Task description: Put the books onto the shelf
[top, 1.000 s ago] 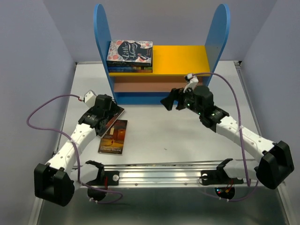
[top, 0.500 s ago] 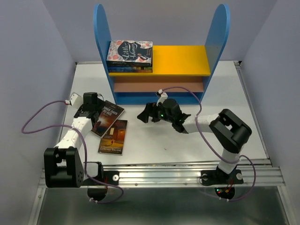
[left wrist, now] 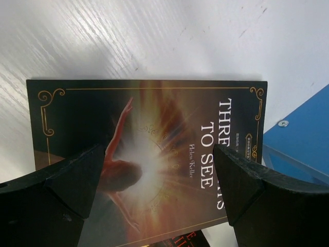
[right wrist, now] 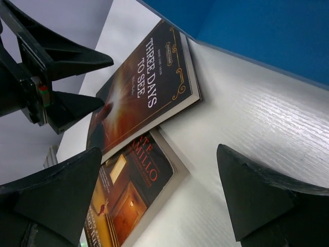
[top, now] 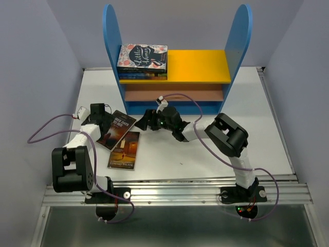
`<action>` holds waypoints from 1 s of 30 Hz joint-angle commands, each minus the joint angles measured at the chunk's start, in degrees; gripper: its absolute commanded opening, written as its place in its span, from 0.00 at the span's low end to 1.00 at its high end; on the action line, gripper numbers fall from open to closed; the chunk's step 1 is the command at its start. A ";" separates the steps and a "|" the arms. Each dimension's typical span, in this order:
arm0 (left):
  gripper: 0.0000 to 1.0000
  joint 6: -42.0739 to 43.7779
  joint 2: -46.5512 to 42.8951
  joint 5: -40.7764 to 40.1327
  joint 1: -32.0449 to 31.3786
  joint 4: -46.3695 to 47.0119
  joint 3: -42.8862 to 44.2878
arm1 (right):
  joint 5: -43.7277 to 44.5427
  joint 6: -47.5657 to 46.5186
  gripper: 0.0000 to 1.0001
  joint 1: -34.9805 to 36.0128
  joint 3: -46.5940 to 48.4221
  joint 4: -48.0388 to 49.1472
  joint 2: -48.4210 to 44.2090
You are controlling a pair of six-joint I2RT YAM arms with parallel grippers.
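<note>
Left gripper [left wrist: 158,157] has its fingers spread wide over the Three Days to See book [left wrist: 154,113], which lies flat on the table [top: 216,149] just in front of the shelf [top: 195,66], at its left end; contact can't be told. Right gripper [right wrist: 158,153] is also spread and empty, low in front of the shelf base and facing that book. A second dark paperback [top: 125,150] touches the first book on the side away from the shelf, its title cut off. A stack [top: 142,57] sits on the shelf's yellow board with Little Women on top; how many lie under it is unclear. Two books on the table.

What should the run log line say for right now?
left gripper: open, over Three Days to See book | right gripper: open, facing that book and the orange-cover book | shelf: book stack on yellow board
</note>
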 commanded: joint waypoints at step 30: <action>0.99 1.69 1.55 6.46 0.44 0.36 -0.91 | 13.44 15.59 1.00 3.58 13.70 -21.31 9.69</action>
